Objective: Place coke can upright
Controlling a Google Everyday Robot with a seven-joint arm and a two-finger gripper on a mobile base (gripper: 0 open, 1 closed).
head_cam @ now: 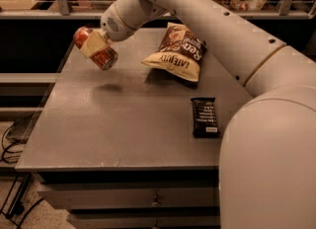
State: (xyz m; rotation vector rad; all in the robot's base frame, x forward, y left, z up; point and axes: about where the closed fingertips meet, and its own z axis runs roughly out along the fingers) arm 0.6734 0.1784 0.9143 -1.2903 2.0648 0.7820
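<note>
The coke can point(101, 55) is an orange-red can with silver ends. It is held tilted in the air above the far left part of the grey table point(113, 134), casting a shadow below. My gripper point(94, 45) is shut on the can's middle, its pale fingers point(91, 43) wrapped across it. The arm reaches in from the right and over the table's back.
A brown chip bag point(178, 50) lies at the table's back middle. A dark candy bar point(204, 117) lies at the right. Shelves with items stand behind the table. Drawers sit under the front edge. Cables lie on the floor at left.
</note>
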